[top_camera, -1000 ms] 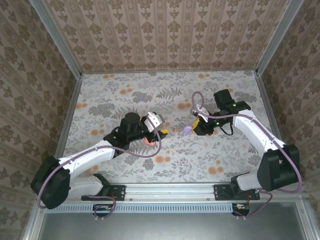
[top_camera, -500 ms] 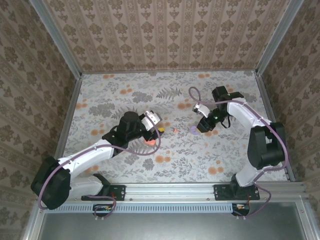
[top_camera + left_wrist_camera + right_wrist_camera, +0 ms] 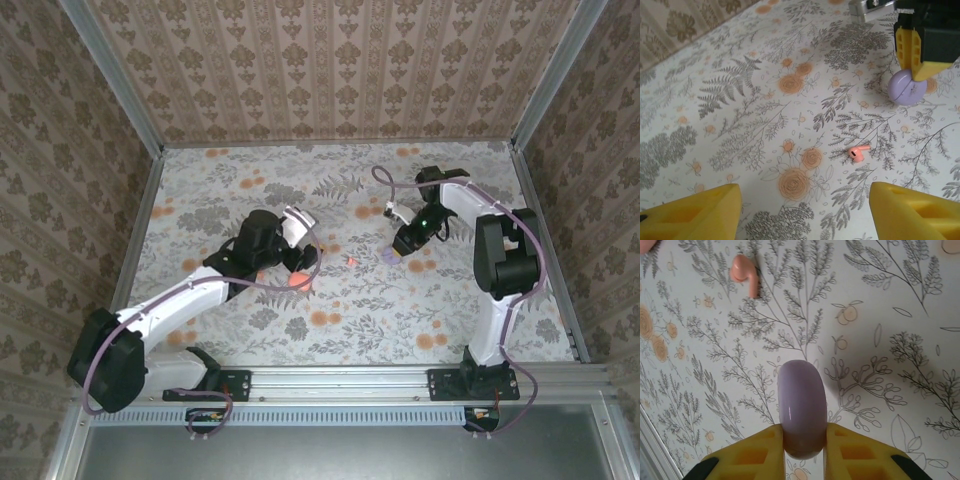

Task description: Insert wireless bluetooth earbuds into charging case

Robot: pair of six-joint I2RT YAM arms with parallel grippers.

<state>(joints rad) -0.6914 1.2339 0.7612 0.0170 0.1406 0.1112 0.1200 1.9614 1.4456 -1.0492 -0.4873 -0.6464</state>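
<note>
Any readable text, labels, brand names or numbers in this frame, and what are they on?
None to read. The purple disc shut in the right gripper, the earbud on the table and the left gripper bear no lettering in these views; the table has printed flowers, no words.

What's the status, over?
Left end effector open, empty. Right end effector shut on purple disc. One earbud loose on table between them; charging case near left arm.
</note>
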